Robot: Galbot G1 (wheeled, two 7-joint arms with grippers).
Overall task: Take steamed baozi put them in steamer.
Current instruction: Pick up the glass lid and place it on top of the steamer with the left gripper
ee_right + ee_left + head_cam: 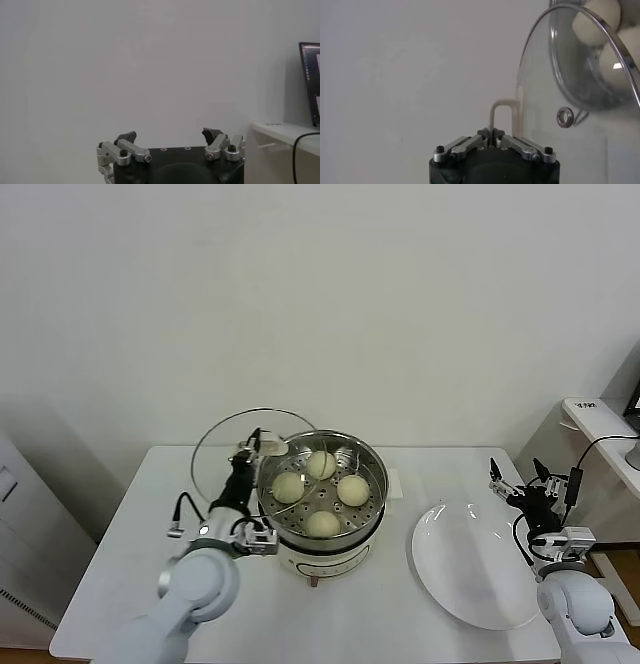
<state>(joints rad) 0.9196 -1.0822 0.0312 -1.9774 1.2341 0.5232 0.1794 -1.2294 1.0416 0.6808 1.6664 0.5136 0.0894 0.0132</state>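
Note:
Several cream-white baozi (321, 465) lie inside the shiny steel steamer (373, 467) on its cream pot base at the table's middle. My left gripper (258, 447) is at the steamer's left rear rim, shut on the cream loop handle (502, 106) of the glass lid (213, 446). It holds the lid roughly level above the left part of the basket. In the left wrist view the closed fingertips (485, 134) pinch the handle, and baozi (598, 19) show through the lid (555, 75). My right gripper (520, 481) is open and empty at the table's right edge; it also shows in the right wrist view (170, 135).
A large white plate (470, 569) lies empty at the right front of the white table (130, 564). A side shelf with cables (600, 424) stands to the right. A grey cabinet is at the far left.

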